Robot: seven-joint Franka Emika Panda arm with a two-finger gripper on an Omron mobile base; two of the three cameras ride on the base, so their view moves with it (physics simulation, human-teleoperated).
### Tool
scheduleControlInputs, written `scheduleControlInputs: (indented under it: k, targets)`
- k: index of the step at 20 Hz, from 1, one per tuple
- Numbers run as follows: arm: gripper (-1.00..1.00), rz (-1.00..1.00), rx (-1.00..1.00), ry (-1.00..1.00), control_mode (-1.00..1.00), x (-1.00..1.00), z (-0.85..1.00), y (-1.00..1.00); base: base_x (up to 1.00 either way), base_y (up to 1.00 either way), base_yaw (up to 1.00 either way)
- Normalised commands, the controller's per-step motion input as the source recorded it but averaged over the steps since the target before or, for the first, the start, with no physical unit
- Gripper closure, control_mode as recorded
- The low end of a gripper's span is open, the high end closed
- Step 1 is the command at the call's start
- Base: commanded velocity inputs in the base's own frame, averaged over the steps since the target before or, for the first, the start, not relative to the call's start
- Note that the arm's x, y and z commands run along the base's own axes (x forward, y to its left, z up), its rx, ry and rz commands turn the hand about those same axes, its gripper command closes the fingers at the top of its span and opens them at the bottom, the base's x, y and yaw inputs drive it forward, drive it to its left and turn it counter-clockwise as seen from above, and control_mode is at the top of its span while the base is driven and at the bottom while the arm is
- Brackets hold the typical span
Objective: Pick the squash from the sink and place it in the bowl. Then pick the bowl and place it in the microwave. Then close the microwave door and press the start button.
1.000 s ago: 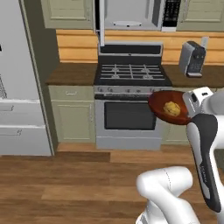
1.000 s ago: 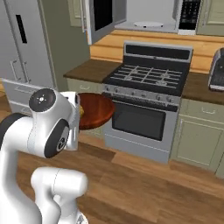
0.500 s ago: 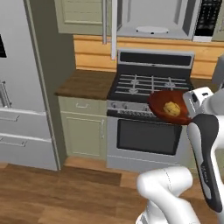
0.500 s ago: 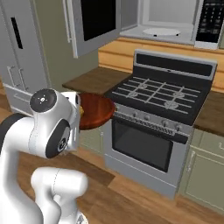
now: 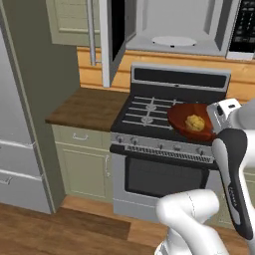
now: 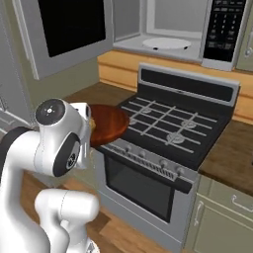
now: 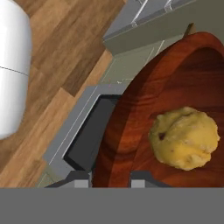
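Observation:
My gripper (image 7: 112,178) is shut on the rim of the dark reddish-brown bowl (image 7: 175,96), one fingertip on each side of the rim. The lumpy yellow squash (image 7: 184,137) lies inside the bowl. In the left base view the bowl (image 5: 183,118) with the squash (image 5: 195,122) hangs level over the right front of the stove, held by the gripper (image 5: 214,123). Part of the bowl (image 6: 109,123) shows past my arm in the right base view. Above, the microwave (image 5: 174,25) stands open, with its white turntable (image 5: 173,41) bare and the microwave door (image 5: 112,42) swung out to the left. The sink is out of view.
The gas stove (image 5: 159,112) with its black oven front lies below the bowl. A wooden counter (image 5: 87,107) and a grey fridge (image 5: 15,129) are to the left. The microwave's black control panel (image 6: 225,29) is at the right. Another counter (image 6: 232,158) flanks the stove's right side.
The whole picture has shifted: the base has driven closer to the stove and microwave, which now look larger. The bowl with the squash stays in my gripper as before.

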Motion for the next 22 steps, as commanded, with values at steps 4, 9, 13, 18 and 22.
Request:
scheduleControlInputs:
  k: [4,9,13,18,22]
  targets:
    - [1.00,0.00,0.00,0.00,1.00,0.00,0.00,0.00,0.39,-0.24,0.02]
    - [1.00,0.00,0.00,0.00,1.00,0.00,0.00,0.00,0.56,-0.11,0.01]
    - [1.00,0.00,0.00,0.00,1.00,0.00,0.00,0.00,0.47,-0.30,0.04]
    - [1.00,0.00,0.00,0.00,1.00,0.00,0.00,0.00,0.37,-0.16,0.03]
    - [1.00,0.00,0.00,0.00,1.00,0.00,0.00,0.00,0.78,-0.10,0.03]
